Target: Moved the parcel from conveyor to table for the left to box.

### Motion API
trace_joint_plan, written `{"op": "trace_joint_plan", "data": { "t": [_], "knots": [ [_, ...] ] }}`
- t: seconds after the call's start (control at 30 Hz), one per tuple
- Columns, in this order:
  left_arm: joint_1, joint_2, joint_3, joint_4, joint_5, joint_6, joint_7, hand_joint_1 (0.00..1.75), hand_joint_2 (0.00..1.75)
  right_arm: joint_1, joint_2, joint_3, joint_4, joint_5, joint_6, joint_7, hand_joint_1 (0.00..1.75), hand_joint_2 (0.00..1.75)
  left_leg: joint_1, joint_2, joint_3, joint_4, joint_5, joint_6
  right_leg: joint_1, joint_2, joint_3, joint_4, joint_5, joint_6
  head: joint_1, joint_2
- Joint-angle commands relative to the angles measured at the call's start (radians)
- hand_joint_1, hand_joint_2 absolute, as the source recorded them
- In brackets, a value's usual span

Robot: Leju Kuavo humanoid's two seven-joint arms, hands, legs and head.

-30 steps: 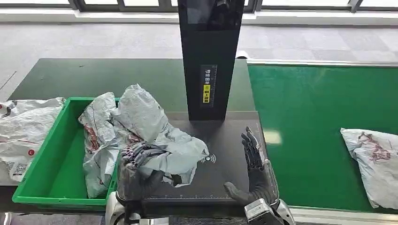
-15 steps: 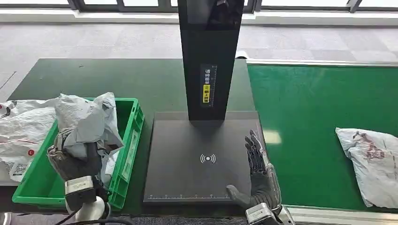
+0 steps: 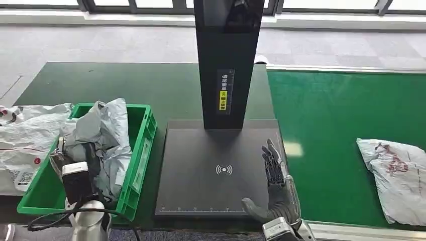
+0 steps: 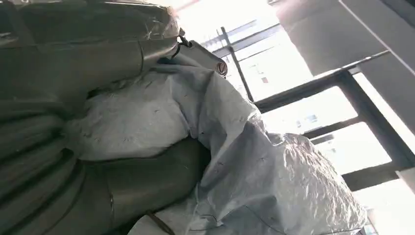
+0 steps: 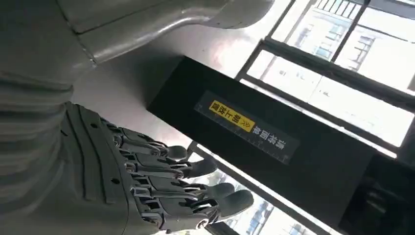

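Since a second ago the grey parcel (image 3: 103, 133) has travelled from the black scanner plate (image 3: 216, 168) into the green crate (image 3: 138, 150), carried by the left hand (image 3: 75, 160), and the next parcel (image 3: 397, 173) on the green conveyor (image 3: 321, 130) has crept a little nearer the table (image 3: 125, 85). On the conveyor, that white-and-red parcel lies to the right of the right hand (image 3: 274, 181), well apart from it, its long axis running roughly away from the robot; the right hand is plainly the nearer one for fetching it. In the crate, the grey parcel is bunched upright near the middle. In the left wrist view the fingers (image 4: 147, 176) of the left hand are wrapped around its crumpled film, so it is not yet released. The right hand hovers at the plate's right edge, its fingers (image 5: 161, 171) spread and slightly curled, holding nothing.
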Motion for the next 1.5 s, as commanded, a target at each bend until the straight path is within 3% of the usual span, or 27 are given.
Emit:
{"op": "trace_joint_plan", "data": {
  "t": [0.03,0.23,0.37,0.8,0.9,0.93,0.97,1.13,1.27,1.5],
  "knots": [
    [-0.028,-0.016,0.070,0.135,0.006,-0.018,0.011,0.00,0.00,-0.015,-0.006,-0.010,0.026,0.000,-0.004,0.005,0.00,1.75,0.001,0.002,0.001,-0.002,0.002,-0.001,0.001,0.000,0.002,-0.001,0.002,-0.001,0.000,0.000],
    [0.002,-0.036,0.073,0.082,0.027,-0.001,0.014,0.00,0.00,-0.025,-0.007,-0.009,0.036,-0.001,-0.007,0.005,0.00,1.75,0.001,0.006,-0.007,-0.005,0.004,0.000,0.002,0.002,-0.001,-0.004,0.006,-0.004,0.000,0.000],
    [0.023,-0.045,0.071,0.053,0.030,0.009,0.014,0.00,0.00,-0.033,-0.005,-0.011,0.039,-0.004,-0.005,0.004,0.00,1.75,0.000,0.004,-0.001,-0.004,0.003,-0.003,0.001,0.001,0.006,-0.001,0.002,-0.003,0.000,0.000],
    [0.029,-0.063,0.059,0.019,0.080,-0.009,0.028,0.00,0.00,-0.042,-0.005,-0.046,0.025,0.007,-0.012,0.019,0.00,1.75,0.000,0.003,0.007,-0.003,0.003,-0.002,0.000,0.001,0.007,0.000,0.003,-0.003,0.000,0.000],
    [0.071,-0.081,0.025,-0.056,0.099,0.012,-0.004,0.00,0.00,-0.065,0.014,-0.147,0.062,0.153,-0.176,0.129,0.00,1.75,0.001,0.005,0.004,-0.005,0.005,-0.002,0.001,0.002,0.003,-0.003,0.005,-0.004,0.000,0.000],
    [0.095,-0.078,-0.018,-0.092,0.136,-0.043,-0.013,0.00,0.00,-0.073,0.013,-0.193,0.077,0.220,-0.226,0.185,0.00,1.75,0.001,0.005,0.003,-0.004,0.005,-0.002,0.001,0.002,0.003,-0.002,0.005,-0.003,0.000,0.000],
    [0.108,-0.080,-0.042,-0.114,0.157,-0.058,-0.022,0.00,0.00,-0.081,0.013,-0.235,0.086,0.225,-0.235,0.191,0.00,1.75,0.000,0.004,0.005,-0.003,0.004,-0.002,0.001,0.001,0.005,-0.001,0.003,-0.003,0.000,0.000],
    [0.142,-0.067,-0.170,-0.161,0.187,-0.136,-0.056,0.00,0.00,-0.158,-0.012,-0.449,0.234,0.566,-0.399,0.381,0.00,1.75,0.001,0.003,0.002,-0.003,0.004,-0.001,0.002,0.000,0.002,-0.003,0.005,-0.002,0.000,0.000],
    [0.130,-0.058,-0.194,-0.138,0.207,-0.177,-0.081,0.00,0.00,-0.202,-0.038,-0.528,0.332,0.637,-0.443,0.420,0.00,1.75,0.001,0.002,0.004,-0.002,0.003,-0.001,0.001,0.002,0.004,-0.003,0.004,-0.001,0.000,0.000],
    [0.129,-0.055,-0.192,-0.139,0.208,-0.178,-0.082,0.00,0.00,-0.202,-0.035,-0.527,0.334,0.639,-0.443,0.420,0.00,1.75,0.000,0.004,0.002,-0.002,0.001,-0.001,0.001,0.003,0.001,-0.002,0.004,-0.002,0.000,0.000]
  ]
}}
